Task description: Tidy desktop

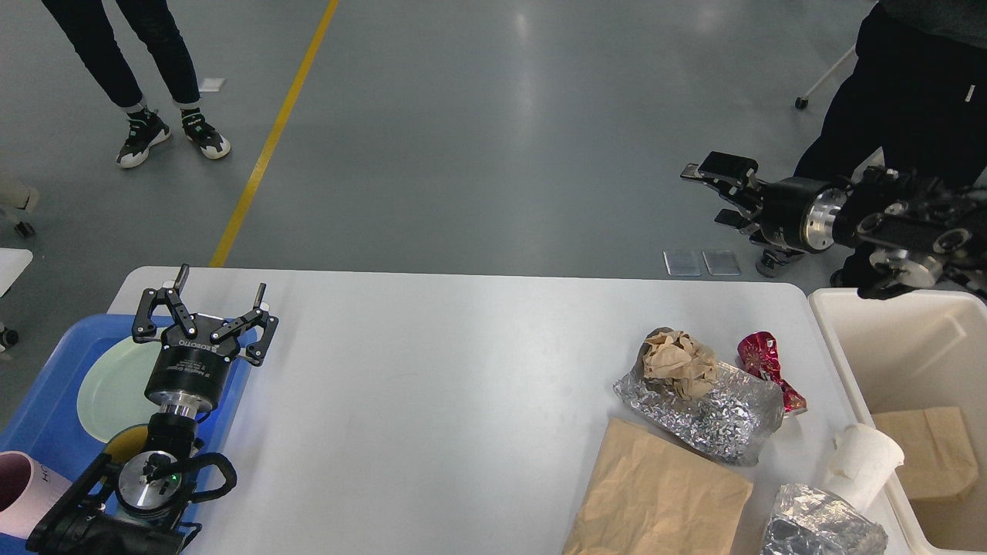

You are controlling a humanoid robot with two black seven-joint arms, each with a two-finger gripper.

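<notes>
Tray (pixel 46 401) of blue plastic at the far left edge, holding a pale green plate (pixel 116 385), a yellow-rimmed bowl (pixel 127 443) partly hidden behind the left arm, and a pink cup (pixel 23 489) lying at the bottom corner. The left gripper (pixel 220 284) hangs above the tray's right edge where it meets the desktop (pixel 447 362), its two fingers spread wide and holding nothing. The desktop is the broad white surface that fills the middle of the view, bare from the left gripper across to the clutter on its right side.

That clutter sits close together: a crumpled brown paper ball (pixel 678 362) rests on a wad of crinkled foil (pixel 709 412), a red shiny wrapper (pixel 767 362) lies just beside the foil on its right, and a flat brown paper bag (pixel 655 493) lies near the front edge, touching the foil. A second foil lump (pixel 817 528) and a tipped white paper cup (pixel 864 462) lie at the right front corner, the cup leaning at the wall of the cream bin (pixel 840 347). Inside the bin is a brown paper piece (pixel 929 451).

The right gripper (pixel 717 193) is raised above the floor beyond the table's far right corner, pointing left, fingers parted and empty. Behind it stands a person in black trousers (pixel 902 100); another person's legs (pixel 131 69) are at upper left beside a yellow floor line (pixel 270 139).
</notes>
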